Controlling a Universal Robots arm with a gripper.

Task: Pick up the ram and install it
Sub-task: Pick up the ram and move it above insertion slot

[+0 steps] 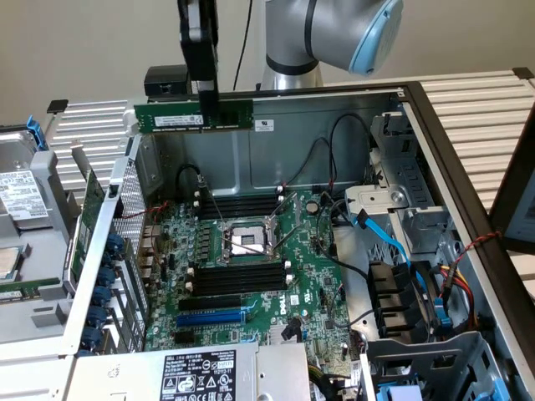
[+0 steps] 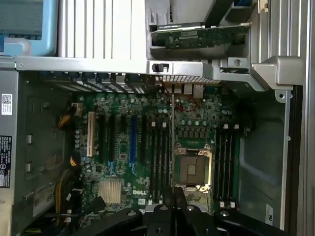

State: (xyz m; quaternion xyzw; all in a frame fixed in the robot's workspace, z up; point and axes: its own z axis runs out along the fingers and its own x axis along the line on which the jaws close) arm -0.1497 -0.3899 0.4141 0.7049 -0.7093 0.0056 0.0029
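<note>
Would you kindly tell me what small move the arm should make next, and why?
Probably lower the ram toward the black memory slots. The gripper holds it level, high above the motherboard, and those slots look empty.

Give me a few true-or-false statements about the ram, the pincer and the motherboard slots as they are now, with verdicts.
1. The pincer grips the ram above the open case. True.
2. The ram is pressed into a slot. False: it hangs in the air, and the black slots look empty.
3. The CPU socket lies between two banks of black slots. True.
4. The ram is held on end, pointing down. False: its long edge is level.
</note>
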